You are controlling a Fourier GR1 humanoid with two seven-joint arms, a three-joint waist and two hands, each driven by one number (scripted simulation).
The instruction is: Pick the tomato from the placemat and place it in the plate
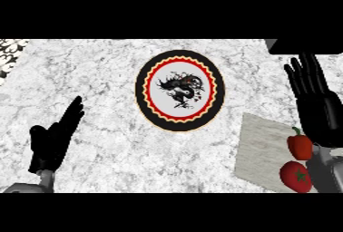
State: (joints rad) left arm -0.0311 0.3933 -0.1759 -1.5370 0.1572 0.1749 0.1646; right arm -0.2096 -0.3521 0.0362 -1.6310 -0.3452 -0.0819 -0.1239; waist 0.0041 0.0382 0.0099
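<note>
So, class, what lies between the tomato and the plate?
In the head view, nothing stands between the tomato and the plate: only bare placemat, then bare counter. The red pepper sits beside that stretch.

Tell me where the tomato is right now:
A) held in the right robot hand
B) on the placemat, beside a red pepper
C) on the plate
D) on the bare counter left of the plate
B: the tomato lies on the placemat just below the red pepper, apart from the plate, and the right robot hand above it is open.
</note>
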